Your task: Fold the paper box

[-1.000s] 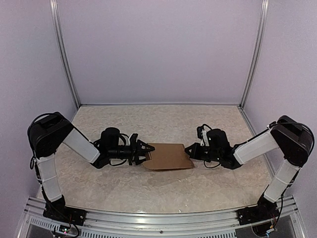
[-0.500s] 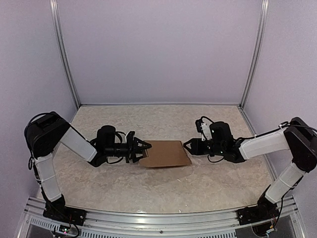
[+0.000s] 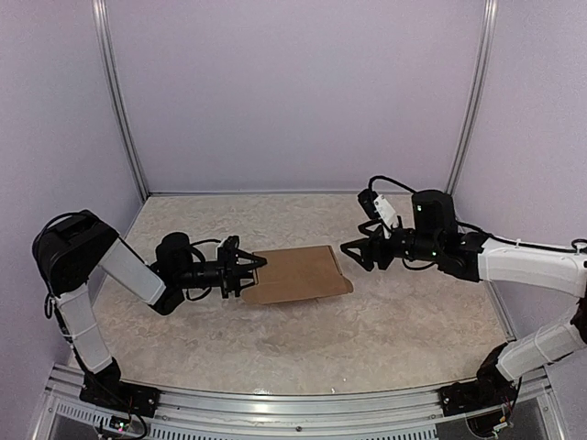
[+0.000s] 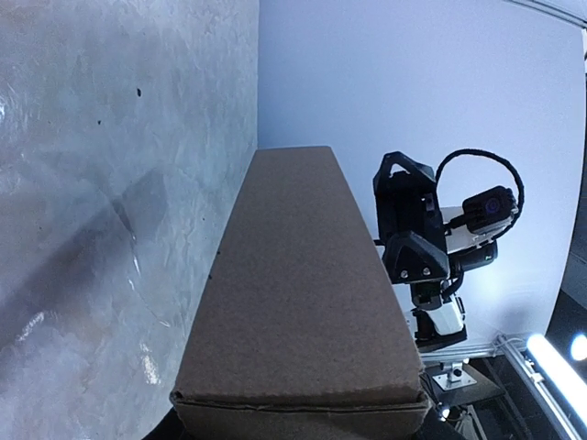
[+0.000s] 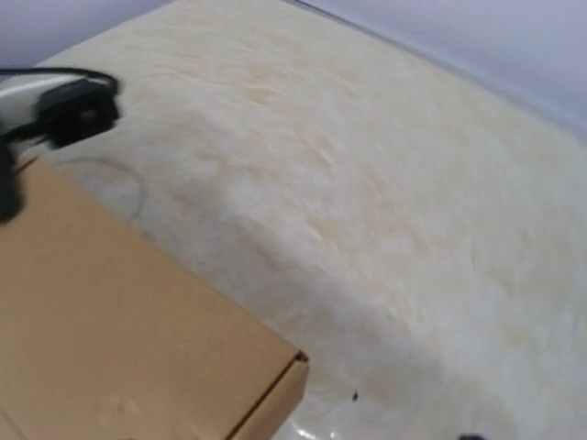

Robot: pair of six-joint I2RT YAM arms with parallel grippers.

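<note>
The paper box was held up over the middle of the counter as a closed, flat brown mailer with only a rounded flap sticking out at its right front corner, so the folding looked essentially done and the step in hand seemed to be the finish: letting go of the closed box. The left hand reached in low from the left, its forearm nearly level with the counter and its fingers pointing along the box's length. It was half spread across the box's left short end and grasping it; the left wrist view looked straight down the lid from that end. The right hand hung just beside the box's far right corner, apart from it. Its jaws were spread and held nothing, and its arm stretched well out over the counter from the right. The right wrist view showed a corner of the box, bare counter, the walls and part of the left hand. The held end of the box was lifted off the counter. The next move probably called for the left hand to settle the box down and release it without springing the lid open.
</note>
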